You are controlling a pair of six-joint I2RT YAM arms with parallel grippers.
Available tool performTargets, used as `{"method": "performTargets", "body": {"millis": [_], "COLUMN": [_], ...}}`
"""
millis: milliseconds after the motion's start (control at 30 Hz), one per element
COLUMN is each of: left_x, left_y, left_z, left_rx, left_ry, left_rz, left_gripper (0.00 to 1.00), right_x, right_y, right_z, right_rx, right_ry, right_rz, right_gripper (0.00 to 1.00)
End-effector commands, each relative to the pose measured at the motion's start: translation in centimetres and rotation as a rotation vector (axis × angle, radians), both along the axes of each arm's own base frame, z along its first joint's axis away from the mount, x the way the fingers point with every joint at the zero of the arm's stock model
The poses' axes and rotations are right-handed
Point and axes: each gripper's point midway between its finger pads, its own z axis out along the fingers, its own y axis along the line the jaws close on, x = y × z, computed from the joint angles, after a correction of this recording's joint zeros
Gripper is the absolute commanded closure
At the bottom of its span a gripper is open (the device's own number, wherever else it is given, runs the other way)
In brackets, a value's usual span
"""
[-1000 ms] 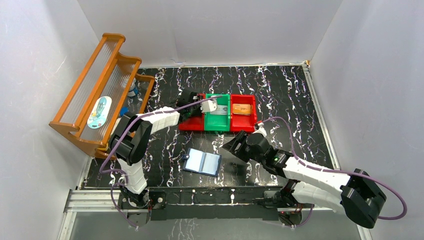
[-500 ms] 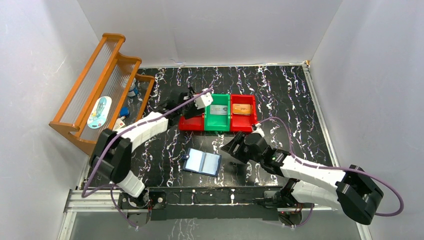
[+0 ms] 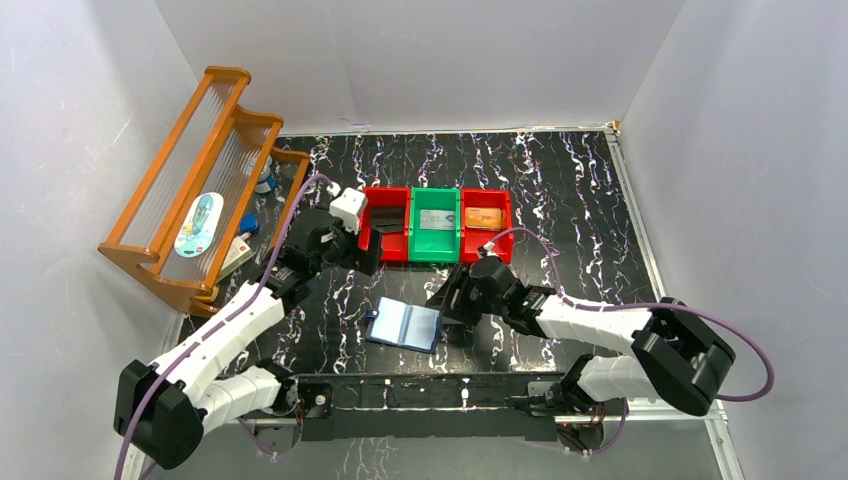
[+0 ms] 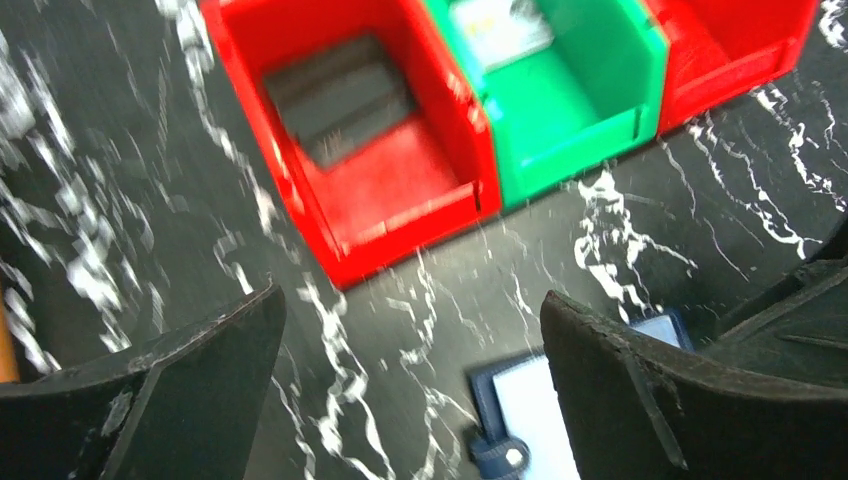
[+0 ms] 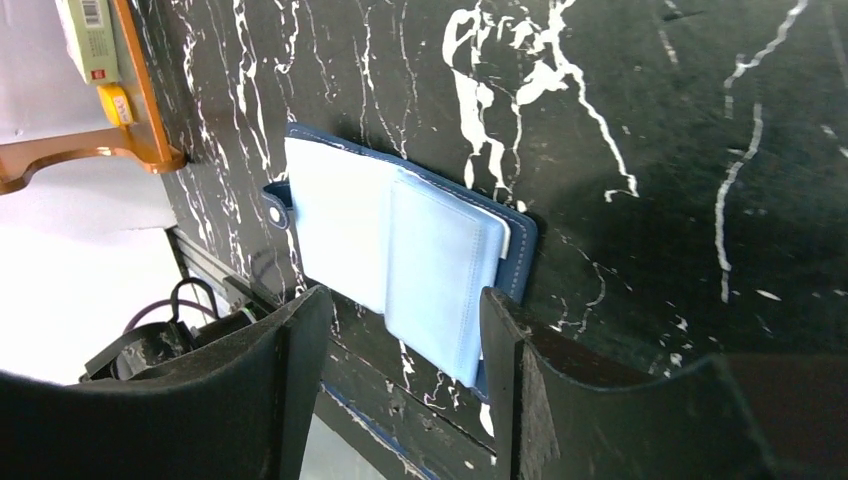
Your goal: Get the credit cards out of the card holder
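Left gripper [image 4: 410,305] withdrew; credit card [image 4: 340,98] in red bin [image 4: 400,255].

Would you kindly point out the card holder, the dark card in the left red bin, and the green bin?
card holder [image 3: 405,324], top external view, on its open pale sleeve.
dark card [image 4: 340,98], left wrist view, middle of its face.
green bin [image 3: 435,246], top external view, bare floor near its front.

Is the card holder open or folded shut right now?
Open: the card holder lies spread flat, pale blue sleeves facing up.
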Motion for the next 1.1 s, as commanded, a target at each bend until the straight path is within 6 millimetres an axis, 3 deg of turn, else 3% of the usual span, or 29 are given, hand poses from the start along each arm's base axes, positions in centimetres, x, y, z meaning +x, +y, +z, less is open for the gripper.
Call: {"method": "performTargets", "body": {"millis": [0,167,300,433,600,767,1067], "left_x": [-3.3,-6.7,-8.4,-10.0,-11.1,-11.4,-12.4], "left_y": [2.2,1.5,0.2,0.0,-0.2,-1.4,-1.7], "left_z": [-4.9,-7.2,-7.3,-9.1,-11.3,-12.1,-13.9], "left_rx": [-0.054,-0.105,-0.198,-0.205,-0.172,-0.193,-0.149], "left_ry": [0.333,0.546,0.597,0.681,0.795,0.854,0.952], "left_rz": [0.24,0.261,0.206,0.194,0.202,0.16,0.125], "left_gripper": [0.02,0.02,0.02,0.04,0.1,0.18,0.35], "right_x": [0.6,0.4,0.2,-0.2,-0.2,-0.4,-0.7], "right_y": [2.3,2.9,3.3,3.4,3.7,3.4,3.1], "right_z": [2.2,1.6,1.3,0.2,0.3,-0.4,-1.1], "right_rx": [0.08,0.071,0.07,0.043,0.045,0.017,-0.005], "right_ry": [-0.026,0.01,0.035,0.088,0.092,0.121,0.141], "right_rz": [0.061,0.079,0.098,0.107,0.118,0.111,0.111], "right_gripper": [0.36,0.36,0.37,0.42,0.45,0.46,0.46]}}
